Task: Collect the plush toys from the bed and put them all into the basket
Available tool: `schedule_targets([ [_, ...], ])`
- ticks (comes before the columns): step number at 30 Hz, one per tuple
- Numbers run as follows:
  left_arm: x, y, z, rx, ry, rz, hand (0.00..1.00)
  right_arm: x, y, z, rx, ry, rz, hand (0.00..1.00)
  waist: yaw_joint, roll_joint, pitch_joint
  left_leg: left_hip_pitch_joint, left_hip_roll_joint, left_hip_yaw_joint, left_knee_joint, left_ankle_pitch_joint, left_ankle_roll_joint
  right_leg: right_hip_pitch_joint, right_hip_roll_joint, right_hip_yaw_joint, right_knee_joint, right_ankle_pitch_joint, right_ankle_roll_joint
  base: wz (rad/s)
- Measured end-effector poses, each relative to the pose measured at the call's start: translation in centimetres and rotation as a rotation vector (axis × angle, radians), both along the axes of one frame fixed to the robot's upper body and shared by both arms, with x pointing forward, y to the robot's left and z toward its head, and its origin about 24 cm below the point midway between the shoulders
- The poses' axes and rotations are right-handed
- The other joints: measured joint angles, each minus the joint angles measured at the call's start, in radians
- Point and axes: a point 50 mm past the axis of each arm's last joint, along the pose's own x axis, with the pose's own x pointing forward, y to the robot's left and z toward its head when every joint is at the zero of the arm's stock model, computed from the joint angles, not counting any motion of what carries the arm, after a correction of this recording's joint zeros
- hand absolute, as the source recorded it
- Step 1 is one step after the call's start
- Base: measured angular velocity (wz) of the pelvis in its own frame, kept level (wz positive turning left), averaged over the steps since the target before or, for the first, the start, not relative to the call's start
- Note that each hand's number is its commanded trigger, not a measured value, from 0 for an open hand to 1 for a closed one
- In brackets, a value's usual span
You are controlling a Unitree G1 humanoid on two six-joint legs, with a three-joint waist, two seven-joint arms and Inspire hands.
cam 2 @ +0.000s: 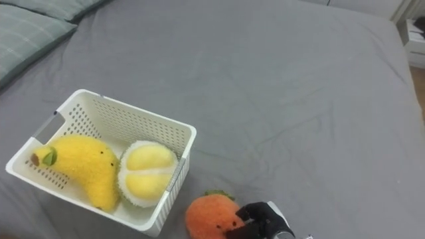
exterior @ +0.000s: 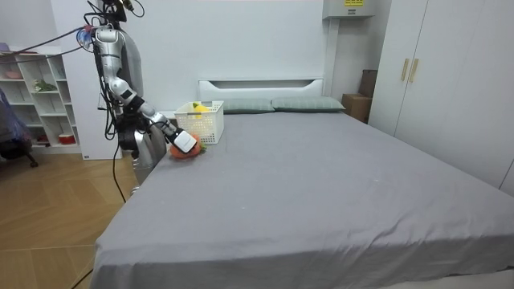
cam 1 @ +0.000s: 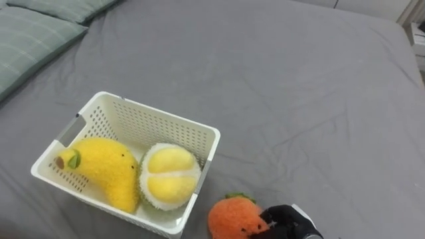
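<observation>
A: How many toys are in?

B: Two. The plush banana and the plush durian lie side by side inside the white basket on the grey bed.

A: What's left?

B: The orange plush fruit, on the bed just outside the basket's near corner. The right hand has its dark fingers curled onto the fruit's side, seemingly gripping it. I'd judge it only needs lifting over the rim; no other toy lies around the basket.
</observation>
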Motion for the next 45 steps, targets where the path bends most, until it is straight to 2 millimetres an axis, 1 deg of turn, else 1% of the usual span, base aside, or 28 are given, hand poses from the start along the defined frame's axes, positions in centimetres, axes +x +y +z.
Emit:
schedule_targets([
  [5,0.2,0.1,0.1,-0.010,-0.022,0.005,0.00,0.4,-0.6,0.4,-0.004,-0.026,-0.027,1.00,0.001,0.002,-0.0001,0.004,0.001,0.010,0.000,0.000,0.000,0.002,0.001,0.017,0.000,-0.001,0.002,-0.05],
  [7,0.2,0.1,0.1,-0.012,-0.023,0.011,0.00,0.8,-0.8,0.9,-0.014,-0.060,-0.036,1.00,-0.006,0.002,0.0001,0.005,0.001,0.014,0.000,0.000,0.000,0.000,0.001,0.020,0.001,-0.001,0.002,-0.07],
  [11,0.1,0.1,0.1,-0.008,-0.020,0.006,0.00,2.4,-1.4,3.4,-0.010,-0.221,-0.082,1.00,-0.032,0.004,0.0013,0.018,0.003,0.027,-0.002,0.000,0.000,0.002,0.002,0.032,0.002,-0.001,0.002,-0.09],
  [14,0.2,0.3,0.2,-0.003,-0.038,0.017,0.00,3.4,-2.4,5.0,-0.017,-0.309,-0.143,1.00,-0.035,0.003,0.0010,0.029,0.008,0.052,-0.010,0.000,0.001,-0.001,0.004,0.051,0.005,-0.001,0.002,-0.21],
  [16,0.3,0.4,0.2,-0.001,-0.041,0.019,0.00,3.8,-2.9,6.0,-0.019,-0.360,-0.164,1.00,-0.043,0.003,0.0010,0.030,0.008,0.056,-0.011,-0.001,0.002,-0.003,0.004,0.056,0.005,-0.001,0.002,-0.13],
  [17,0.3,0.4,0.2,0.000,-0.040,0.019,0.00,4.2,-3.1,6.7,-0.026,-0.394,-0.164,1.00,-0.054,0.003,0.0008,0.032,0.009,0.060,-0.012,-0.002,0.002,-0.006,0.004,0.064,0.005,-0.001,0.003,-0.14],
  [18,0.2,0.5,0.2,0.000,-0.038,0.021,0.00,4.7,-3.3,7.6,-0.024,-0.434,-0.166,1.00,-0.055,0.003,0.0006,0.035,0.011,0.071,-0.014,-0.002,0.002,-0.008,0.006,0.075,0.005,-0.001,0.003,-0.20],
  [19,0.1,0.5,0.2,0.000,-0.036,0.021,0.00,4.9,-3.4,8.1,-0.023,-0.458,-0.167,1.00,-0.056,0.003,0.0006,0.037,0.012,0.076,-0.016,-0.002,0.002,-0.007,0.007,0.076,0.006,-0.001,0.003,-0.21],
  [21,-0.2,0.5,0.1,0.004,-0.021,0.008,0.00,5.8,-3.4,10.1,-0.022,-0.550,-0.165,1.00,-0.064,0.002,-0.0004,0.042,0.013,0.081,-0.022,-0.002,0.002,-0.006,0.008,0.079,0.006,0.000,0.003,-0.09],
  [23,-0.2,0.5,0.1,0.003,-0.019,0.005,0.00,6.2,-3.5,11.2,-0.019,-0.600,-0.166,1.00,-0.067,0.001,-0.0011,0.048,0.014,0.084,-0.024,-0.002,0.002,-0.004,0.009,0.086,0.005,0.000,0.002,-0.04],
  [26,-0.3,0.6,0.1,-0.003,-0.016,0.002,0.00,6.6,-3.5,12.0,-0.022,-0.640,-0.170,1.00,-0.057,-0.002,-0.0026,0.053,0.015,0.087,-0.029,-0.002,0.001,-0.001,0.010,0.090,0.006,0.000,0.002,-0.03],
  [31,-0.3,0.6,0.1,-0.010,-0.016,0.009,0.00,7.1,-3.1,13.4,-0.013,-0.698,-0.153,1.00,-0.053,-0.004,-0.0032,0.052,0.015,0.088,-0.028,-0.002,0.002,-0.004,0.010,0.093,0.009,0.000,0.002,-0.01],
  [33,-0.5,0.7,0.0,-0.021,-0.005,0.017,0.00,7.5,-2.6,14.9,-0.009,-0.761,-0.118,1.00,-0.050,-0.003,-0.0028,0.052,0.016,0.094,-0.029,-0.002,0.001,-0.006,0.012,0.102,0.012,0.000,0.002,-0.08],
  [36,-0.8,0.9,0.0,-0.017,0.002,0.023,0.00,8.2,-2.1,16.6,0.006,-0.834,-0.092,1.00,-0.051,-0.003,-0.0024,0.053,0.017,0.094,-0.033,-0.002,0.001,-0.005,0.012,0.102,0.017,0.000,0.002,-0.01],
  [37,-0.8,0.9,0.0,-0.016,0.002,0.025,0.00,8.3,-2.0,16.9,0.012,-0.844,-0.091,1.00,-0.049,-0.004,-0.0027,0.053,0.017,0.094,-0.034,-0.002,0.001,-0.005,0.011,0.101,0.018,0.000,0.002,0.00],
  [39,-1.2,1.0,0.0,-0.006,0.012,0.033,0.00,8.3,-1.8,17.5,0.025,-0.871,-0.083,1.00,-0.033,-0.007,-0.0028,0.054,0.017,0.095,-0.034,-0.002,0.001,-0.005,0.011,0.102,0.020,0.000,0.002,0.00],
  [43,-1.3,1.1,0.0,0.011,0.019,0.042,0.00,8.7,-1.5,18.2,0.027,-0.873,-0.072,1.00,-0.015,-0.014,-0.0046,0.054,0.017,0.094,-0.034,-0.002,0.001,-0.008,0.011,0.101,0.020,0.000,0.002,0.00],
  [45,-1.6,1.1,-0.1,0.010,0.037,0.043,0.00,9.0,-1.2,19.1,0.035,-0.911,-0.058,1.00,-0.001,-0.016,-0.0044,0.054,0.017,0.094,-0.032,-0.002,0.001,-0.010,0.011,0.100,0.021,0.000,0.002,0.00],
])
